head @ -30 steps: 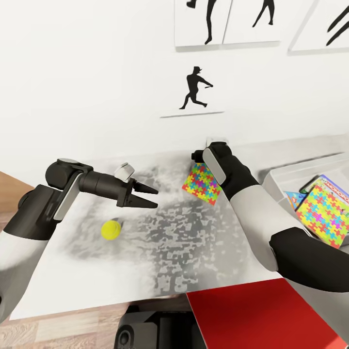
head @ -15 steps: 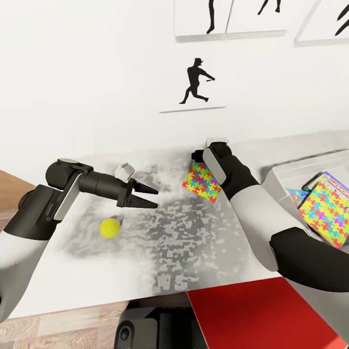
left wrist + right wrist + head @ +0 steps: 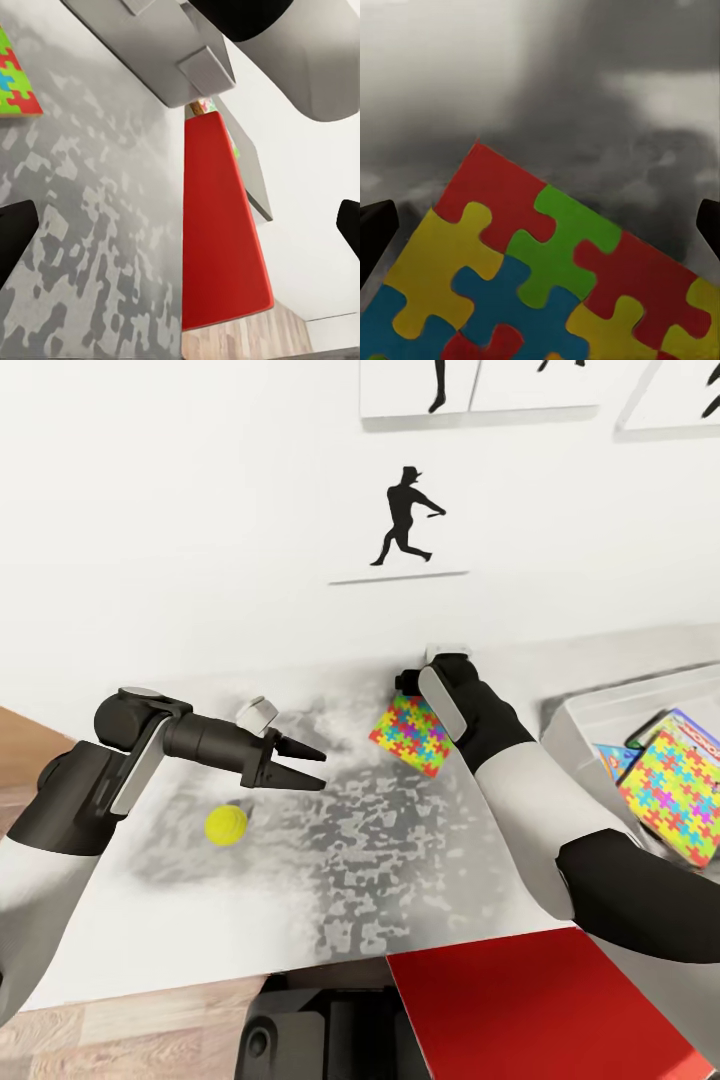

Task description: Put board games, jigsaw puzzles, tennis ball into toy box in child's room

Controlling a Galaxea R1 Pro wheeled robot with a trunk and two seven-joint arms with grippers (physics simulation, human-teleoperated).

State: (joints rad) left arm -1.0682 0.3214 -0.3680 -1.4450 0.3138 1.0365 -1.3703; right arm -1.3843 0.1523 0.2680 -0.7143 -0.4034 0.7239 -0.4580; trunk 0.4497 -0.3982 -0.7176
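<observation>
The tennis ball (image 3: 226,825) lies on the table (image 3: 400,880), just below and left of my left gripper (image 3: 305,767), which hovers open and empty. One jigsaw puzzle (image 3: 408,732) lies flat at the table's far side, with my right wrist (image 3: 446,702) directly over its right edge. In the right wrist view the right gripper (image 3: 540,225) is open above the jigsaw puzzle (image 3: 547,277), with nothing between its fingertips (image 3: 375,232). At the right, the toy box (image 3: 600,706) holds the other jigsaw puzzle (image 3: 678,788), the Monopoly box (image 3: 690,732) and a small blue box (image 3: 610,758).
A white wall with black baseball-player pictures (image 3: 405,520) rises right behind the table. A flat red slab (image 3: 540,1010) sits below the table's near edge, in front of my trunk. Wood floor (image 3: 30,730) shows at the left.
The whole picture has shifted a little, so the camera has moved. Both arms hold the same pose, both grippers stay open, and the ball and puzzle rest where they were.
</observation>
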